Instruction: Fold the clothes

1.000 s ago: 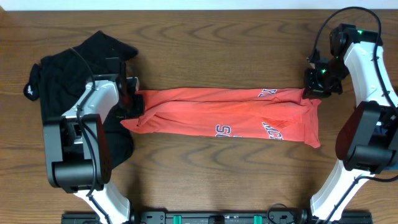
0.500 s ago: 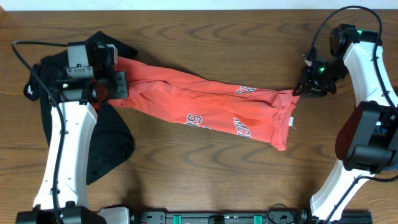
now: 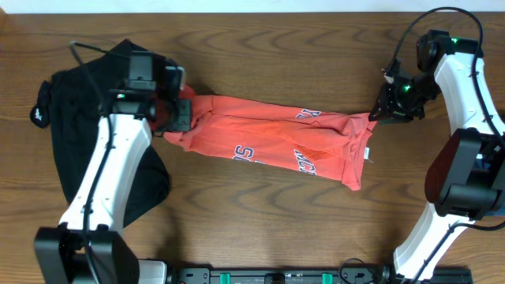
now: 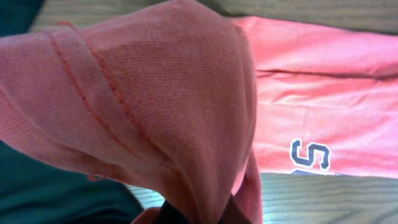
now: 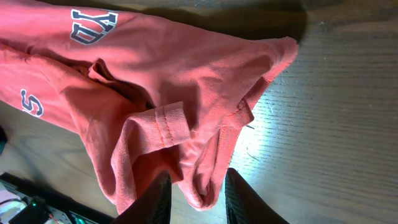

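Observation:
The coral-red T-shirt (image 3: 276,142) lies as a long folded band across the middle of the table, its navy-and-white lettering (image 3: 304,158) facing up. My left gripper (image 3: 180,117) is shut on the shirt's left end, and bunched cloth (image 4: 155,93) fills the left wrist view above the jaws (image 4: 205,214). My right gripper (image 3: 379,113) stands open at the shirt's right end. That end of the shirt (image 5: 205,180) lies on the table below its fingers (image 5: 160,199). A black shirt (image 3: 71,134) lies spread at the far left, partly under my left arm.
The wooden table (image 3: 260,229) shows bare in front of and behind the T-shirt. My right arm's dark elbow (image 3: 461,181) stands at the right edge. A black rail (image 3: 276,276) runs along the front edge.
My left gripper swung the shirt's left end up and left, then back right. The shirt slid left and bunched shorter. My right gripper's jaws opened and released the right end.

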